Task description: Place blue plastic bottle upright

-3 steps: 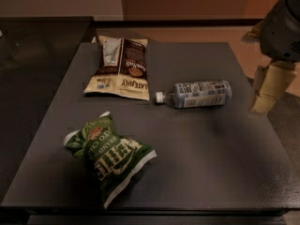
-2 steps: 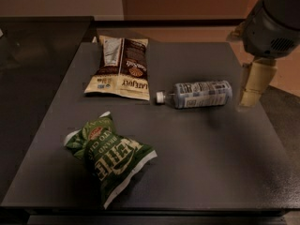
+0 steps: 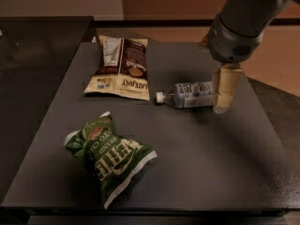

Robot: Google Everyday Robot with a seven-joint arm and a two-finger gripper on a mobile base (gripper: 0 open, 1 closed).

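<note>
Camera view: the bottle (image 3: 192, 94) lies on its side on the tabletop (image 3: 211, 168). Its cap points left toward the brown bag (image 3: 119, 67), and it is well apart from the green bag (image 3: 110, 156). The gripper (image 3: 226, 90) hangs at the bottle's base end and overlaps it in view, probably placed there to take the body and tip it upright. It is spread open, but I cannot tell whether it touches.

Grey rounded arm (image 3: 246, 13), vented wrist (image 3: 233, 43), tan tool (image 3: 224, 96) above the table (image 3: 197, 172), right side.
</note>
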